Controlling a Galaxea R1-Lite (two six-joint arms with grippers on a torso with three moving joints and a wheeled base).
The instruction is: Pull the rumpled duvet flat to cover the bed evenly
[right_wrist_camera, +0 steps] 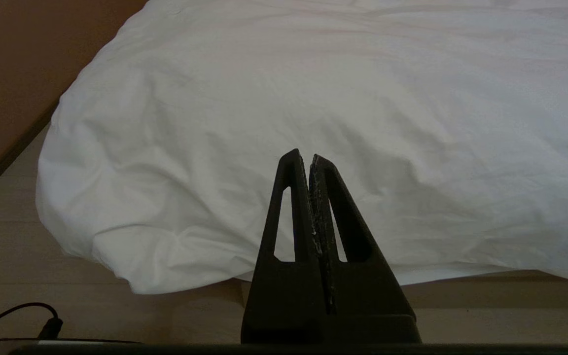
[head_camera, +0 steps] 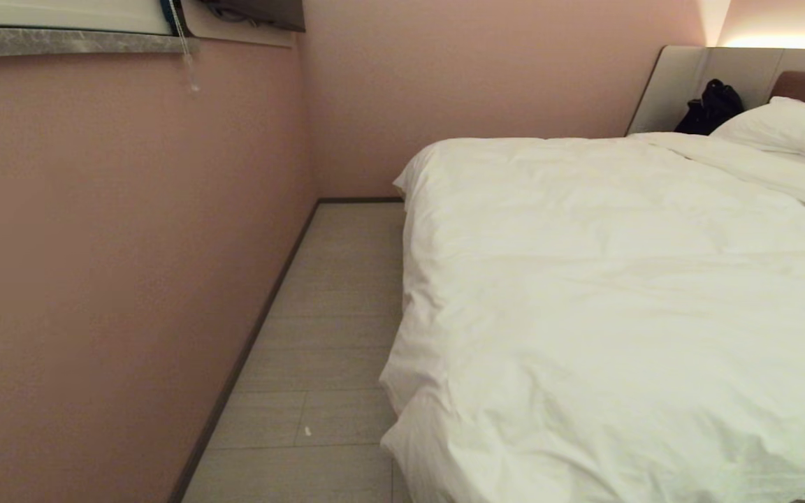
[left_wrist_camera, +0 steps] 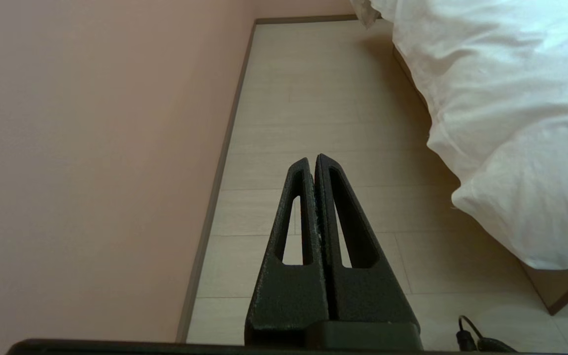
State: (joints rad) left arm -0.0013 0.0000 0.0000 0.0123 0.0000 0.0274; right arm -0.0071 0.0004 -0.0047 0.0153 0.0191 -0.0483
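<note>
The duvet (head_camera: 626, 307) is lying across the bed (left_wrist_camera: 567, 288) in soft creases, spreading from the near corner up toward the headboard (head_camera: 706, 73). Its left edge is hanging over the foot of the mattress, bulging out above the pale floor (head_camera: 332, 328) in the narrow aisle beside the pink wall (head_camera: 109, 265). At the head end a plump white pillow (head_camera: 787, 129) is resting on top of the bedding, and a black bag (head_camera: 710, 106) is sitting in the corner just beside it, leaning against the light-grey headboard panel.

Neither arm is showing in the head view — both appear only in their own wrist cameras. The left tool (left_wrist_camera: 314, 159) is hanging over the floor of the aisle, well apart from the duvet's overhanging corner, its two black fingers pressed together and gripping nothing. The right tool (right_wrist_camera: 303, 155) is pointing at the near edge of the duvet where it is drooping over the near long side of the bed — its fingers are likewise pinched tight with nothing between them, and they are not touching the fabric.
</note>
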